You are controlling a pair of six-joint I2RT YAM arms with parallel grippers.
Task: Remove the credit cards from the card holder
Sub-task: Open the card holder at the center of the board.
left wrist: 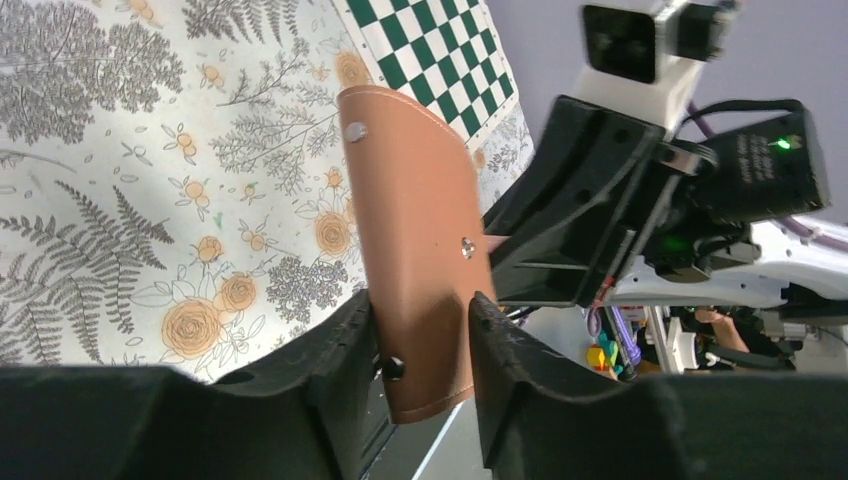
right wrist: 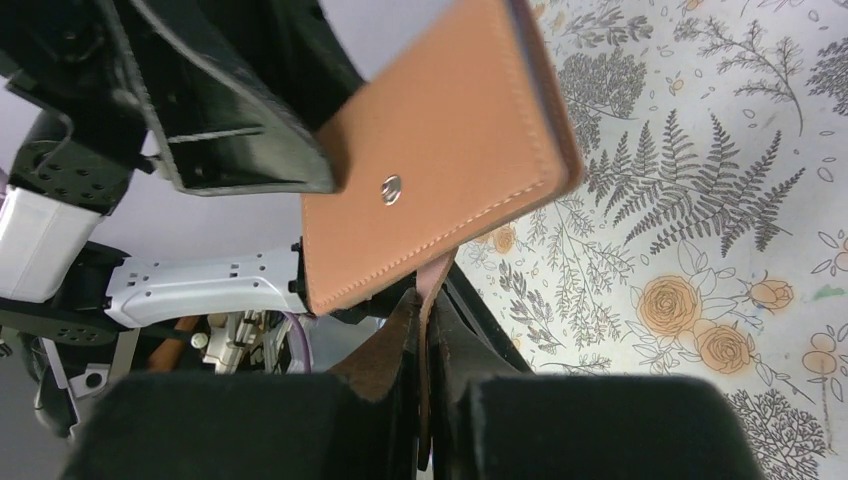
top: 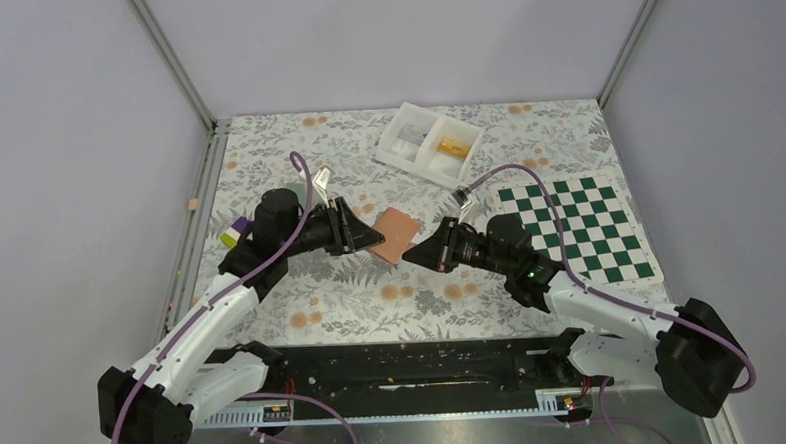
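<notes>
Hanging between both arms above the table (top: 373,303) in the overhead view, the closed card holder (top: 397,232) is shared by the left gripper (top: 354,229) and right gripper (top: 425,253), likely so they can pull it open. From the left wrist, fingers (left wrist: 335,360) bracket its brown cover; whether they squeeze, I cannot tell. From the right wrist, fingers (right wrist: 385,365) clench its thin tab (right wrist: 431,290); no cards show.

No text, label, brand or number can be read anywhere.
</notes>
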